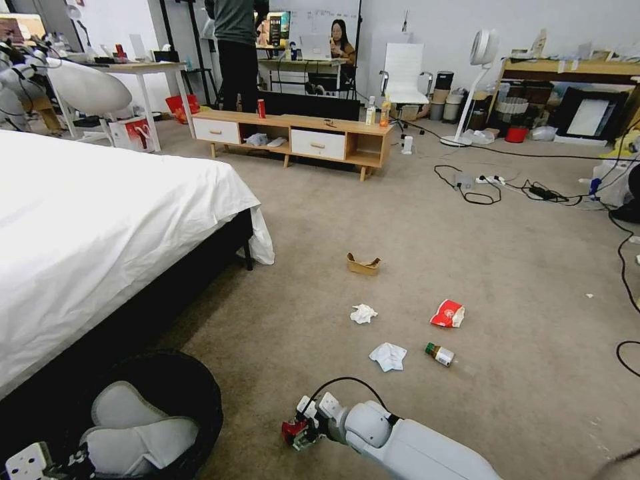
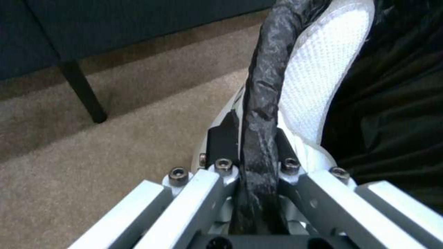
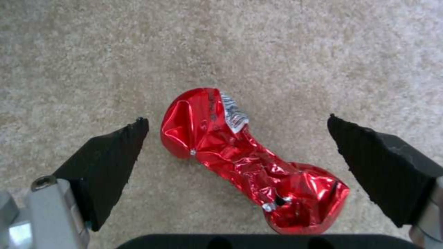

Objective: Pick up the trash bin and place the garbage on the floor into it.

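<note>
The left gripper (image 2: 258, 180) pinched the trash bin (image 1: 193, 393) by its rim beside the bed (image 1: 100, 227). The right gripper (image 3: 237, 159) was spread wide around a crushed can (image 3: 240, 155) on the floor (image 1: 533, 280). Farther off, tissues (image 1: 363, 313), a bottle (image 1: 440, 354), a cup (image 1: 448, 313) and a cardboard tray (image 1: 363, 265) were not yet picked up.

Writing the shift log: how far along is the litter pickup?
Done: the left gripper is shut on the trash bin rim, and white items already lie inside. In hand: the right gripper is open around the crushed red can, which lies on the floor. Left: cardboard tray, two tissues, crushed cup, bottle.
</note>
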Controlling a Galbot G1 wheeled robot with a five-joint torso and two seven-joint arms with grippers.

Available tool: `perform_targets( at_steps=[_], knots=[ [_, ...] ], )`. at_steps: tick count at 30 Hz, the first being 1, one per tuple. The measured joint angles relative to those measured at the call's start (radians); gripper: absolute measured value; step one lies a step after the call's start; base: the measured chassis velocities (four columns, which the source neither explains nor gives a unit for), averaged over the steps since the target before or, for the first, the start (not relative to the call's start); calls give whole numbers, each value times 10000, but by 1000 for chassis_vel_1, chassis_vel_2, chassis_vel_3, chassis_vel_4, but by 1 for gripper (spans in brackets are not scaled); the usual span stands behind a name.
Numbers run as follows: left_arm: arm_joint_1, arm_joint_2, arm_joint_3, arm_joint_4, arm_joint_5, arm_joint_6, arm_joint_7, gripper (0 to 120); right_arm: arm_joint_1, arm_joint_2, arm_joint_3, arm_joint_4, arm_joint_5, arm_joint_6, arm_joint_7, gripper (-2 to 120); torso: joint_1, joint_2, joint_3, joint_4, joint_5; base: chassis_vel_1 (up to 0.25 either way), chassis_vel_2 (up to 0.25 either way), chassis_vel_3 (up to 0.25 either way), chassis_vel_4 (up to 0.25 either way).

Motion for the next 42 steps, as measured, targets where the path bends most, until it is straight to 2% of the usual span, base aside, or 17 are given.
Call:
perform_targets(
  at_steps=[12,26,28,30,35,37,38,39,42],
  knots=[
    [154,-35,-15,-51,65,0,22,3,-53,576,23,-1326,-451,510,-137,99,0,0,0,0,0,0,0,0,0],
    [214,19,61,-37,120,0,41,3,-248,858,367,-2410,-900,952,-256,97,0,0,-1,-1,1,0,0,0,0],
    [198,27,61,-16,127,0,44,3,-296,847,388,-2367,-909,985,-266,88,-1,1,-2,-3,-1,0,0,0,0],
    [188,28,64,-3,138,0,46,3,-308,834,388,-2322,-905,985,-265,86,0,1,-2,-3,0,0,0,0,0],
    [125,18,96,69,205,0,68,3,-325,753,371,-2072,-780,935,-235,67,0,0,-1,3,1,0,0,0,0],
    [125,18,96,69,205,0,68,3,-325,753,371,-2072,-780,935,-235,67,0,0,-1,3,1,0,0,0,0],
    [109,16,99,86,226,0,74,3,-320,699,373,-2022,-742,926,-141,57,0,0,-1,2,0,0,0,0,0],
    [108,21,98,104,228,0,90,3,-319,666,372,-1961,-722,917,-104,51,0,0,0,-1,2,0,0,0,0],
    [101,35,86,134,236,0,108,3,-315,608,382,-1865,-697,899,-52,51,0,0,0,-1,0,0,0,0,0]
  ],
)
